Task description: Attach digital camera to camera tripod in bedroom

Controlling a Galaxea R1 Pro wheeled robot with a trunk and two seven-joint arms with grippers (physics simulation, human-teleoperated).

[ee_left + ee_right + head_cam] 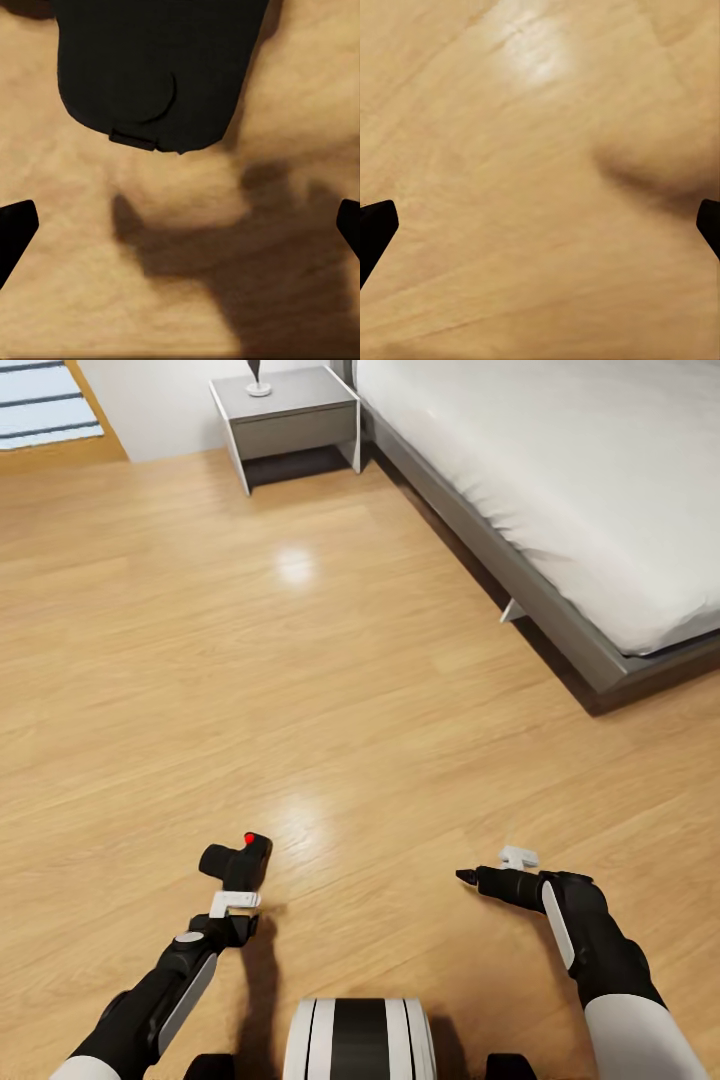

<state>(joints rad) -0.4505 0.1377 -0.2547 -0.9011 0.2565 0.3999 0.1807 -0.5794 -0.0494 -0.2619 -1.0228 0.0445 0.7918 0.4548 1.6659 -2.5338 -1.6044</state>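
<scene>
Above the bedroom's light wood plank floor (pixel 330 690), the left gripper (pixel 236 884) pinches the small black red-dotted digital camera (pixel 240 858), which could slip loose in transit, while the right gripper (pixel 468 877) is wide open, empty.

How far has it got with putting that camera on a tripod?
Done: the digital camera is picked up, carried at the left gripper, and the robot is in the bedroom beside the bed. In hand: carrying it over the wood floor. Left: reaching the tripod and attaching the camera. The right gripper holds nothing.

Bright, even light; glare patches on the floor (pixel 290 565), soft wrist views.
</scene>
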